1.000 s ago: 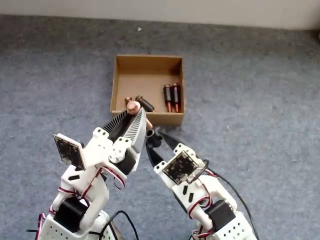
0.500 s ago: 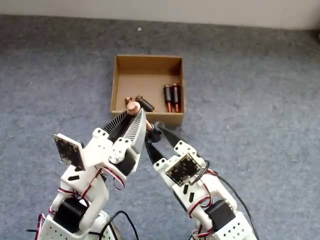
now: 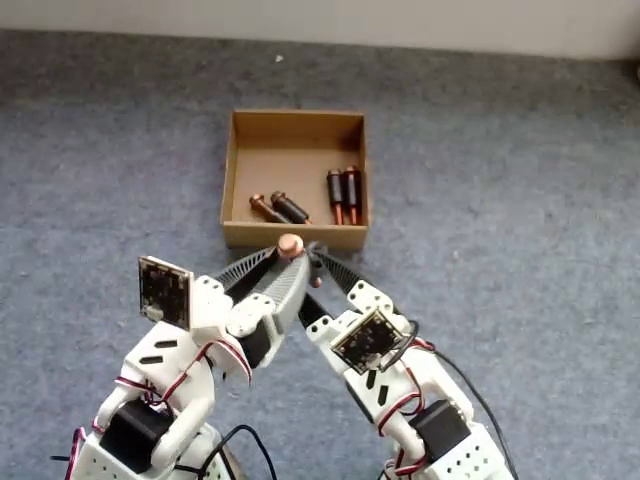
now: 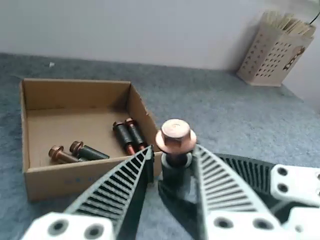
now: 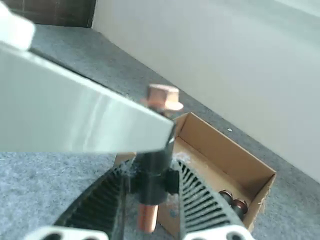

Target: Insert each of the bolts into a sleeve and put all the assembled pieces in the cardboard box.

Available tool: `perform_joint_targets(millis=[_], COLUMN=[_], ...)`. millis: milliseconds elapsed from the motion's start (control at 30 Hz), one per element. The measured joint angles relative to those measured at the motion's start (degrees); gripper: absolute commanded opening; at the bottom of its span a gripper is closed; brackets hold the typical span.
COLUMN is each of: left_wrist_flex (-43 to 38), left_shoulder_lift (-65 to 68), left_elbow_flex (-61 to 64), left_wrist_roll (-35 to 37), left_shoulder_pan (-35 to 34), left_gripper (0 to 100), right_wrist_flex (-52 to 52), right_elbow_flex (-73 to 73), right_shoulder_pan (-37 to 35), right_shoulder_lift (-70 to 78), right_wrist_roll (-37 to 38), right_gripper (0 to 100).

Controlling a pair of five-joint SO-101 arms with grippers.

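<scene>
Just in front of the cardboard box (image 3: pixel 232 170), a copper bolt (image 3: pixel 290 243) stands upright through a black sleeve (image 5: pixel 152 175). Its head (image 4: pixel 175 136) sits above the sleeve and its tip (image 5: pixel 146 217) pokes out below. My left gripper (image 4: pixel 173 150) is opening around the bolt just under the head. The sleeve is clamped in my right gripper (image 5: pixel 153 170), which meets the left gripper (image 3: pixel 287 252) tip to tip. Several assembled pieces lie in the box: two (image 3: pixel 343 192) by the right wall, two (image 3: pixel 278 207) near the front.
The arms and box stand on grey carpet (image 3: pixel 500 200). A pale wall (image 3: pixel 400 20) runs along the far side. A perforated wooden holder (image 4: pixel 275 50) stands far off to the right. Both arm bases crowd the near edge.
My left gripper has carried the bolt right and down from over the box's front wall onto the sleeve. The right gripper has shifted slightly toward it, and the bolt now sits in the sleeve.
</scene>
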Motion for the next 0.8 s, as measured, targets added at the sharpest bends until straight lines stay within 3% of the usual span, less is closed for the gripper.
perform_joint_targets(millis=[133,400,600,800], left_wrist_flex=[5.54,5.8,6.15,6.15], left_shoulder_lift=[0.18,0.18,0.18,0.18], left_elbow_flex=[-0.97,-0.97,-0.97,5.01], left_wrist_roll=[0.0,-2.46,-6.33,-6.42], left_shoulder_pan=[0.35,-0.44,-12.04,-22.15], left_gripper=[25,25,25,25], right_wrist_flex=[-0.09,-0.09,-0.09,-0.09], right_elbow_flex=[0.0,0.0,0.0,0.0], right_shoulder_pan=[-0.09,4.4,9.76,10.55], right_shoulder_lift=[0.0,0.0,0.0,0.0], right_wrist_roll=[-0.09,-0.09,-0.09,-0.09], right_gripper=[0.5,0.5,0.5,0.5])
